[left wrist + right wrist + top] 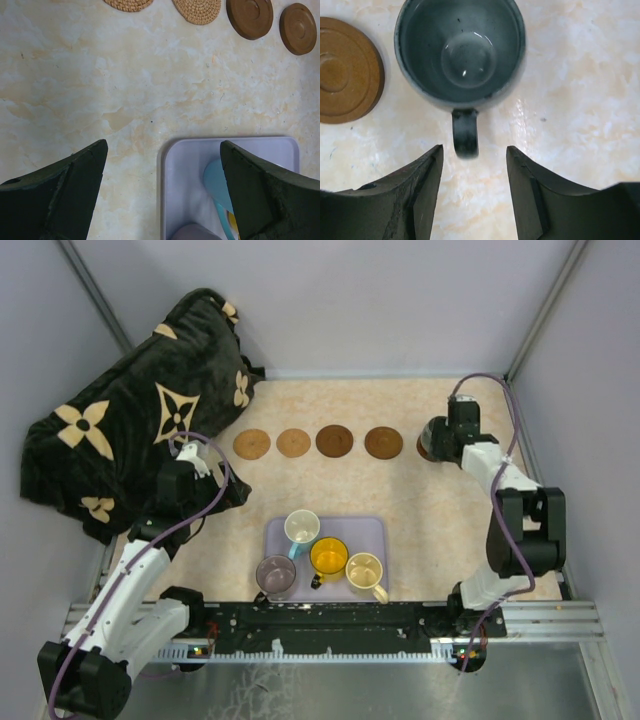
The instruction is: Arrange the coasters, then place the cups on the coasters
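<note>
Five coasters lie in a row at the back: two tan woven ones (252, 443) (293, 443) and three dark brown ones (334, 440) (383, 442). A dark grey-green cup (460, 50) stands on the last brown coaster (347, 70), its handle (465, 134) pointing at my right gripper (474, 148). That gripper is open, with the handle's tip just between the fingertips and untouched. The coaster under this cup is mostly hidden. The white-and-blue cup (301, 527), yellow cup (328, 556), purple-grey cup (275, 574) and cream cup (364, 570) stand in the tray. My left gripper (164, 145) hangs open over the tray's far left corner.
The lavender tray (372, 532) sits near the front edge between the arm bases. A black cloth with tan flower shapes (130, 410) is heaped at the back left, close to the left arm. Grey walls enclose the table on three sides.
</note>
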You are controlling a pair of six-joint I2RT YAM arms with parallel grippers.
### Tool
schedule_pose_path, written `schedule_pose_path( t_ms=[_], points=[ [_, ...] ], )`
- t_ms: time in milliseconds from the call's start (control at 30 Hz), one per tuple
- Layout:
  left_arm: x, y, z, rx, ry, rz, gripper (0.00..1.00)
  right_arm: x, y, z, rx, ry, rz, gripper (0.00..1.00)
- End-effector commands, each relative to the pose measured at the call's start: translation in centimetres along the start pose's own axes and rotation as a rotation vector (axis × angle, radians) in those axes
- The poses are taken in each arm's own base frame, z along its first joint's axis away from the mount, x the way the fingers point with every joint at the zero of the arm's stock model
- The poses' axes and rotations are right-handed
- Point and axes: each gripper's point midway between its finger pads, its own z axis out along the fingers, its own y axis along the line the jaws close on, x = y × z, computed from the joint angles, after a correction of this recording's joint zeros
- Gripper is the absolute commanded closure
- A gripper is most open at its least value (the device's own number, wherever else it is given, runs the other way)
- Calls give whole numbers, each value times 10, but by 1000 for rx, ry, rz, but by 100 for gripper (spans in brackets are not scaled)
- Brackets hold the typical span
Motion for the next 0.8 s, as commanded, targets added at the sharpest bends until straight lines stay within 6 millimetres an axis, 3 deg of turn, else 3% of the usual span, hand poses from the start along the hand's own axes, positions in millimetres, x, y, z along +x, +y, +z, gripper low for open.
schedule_pose_path(
  t_ms=[0, 133, 233, 400, 533, 767],
  points=[
    [-3, -5, 0, 31, -17, 6, 0, -32, -1, -48, 1, -137, 36, 45],
    [-4, -7, -1, 36, -19, 3, 0, -35, 10, -86, -39, -179, 47, 45],
    [-5, -7, -1, 39, -18, 1, 0, -27, 27, -119, -106, -193, 33, 45],
    [-4, -10, -1, 50, -13, -3, 0, 22, 67, -166, -316, -122, 17, 47],
    [-2, -10, -1, 53, -2, 1, 0, 70, 87, -198, -426, -55, 12, 51],
    [1, -12, 0, 63, 15, 5, 0, 131, 84, -244, -503, 31, 15, 45]
  ],
)
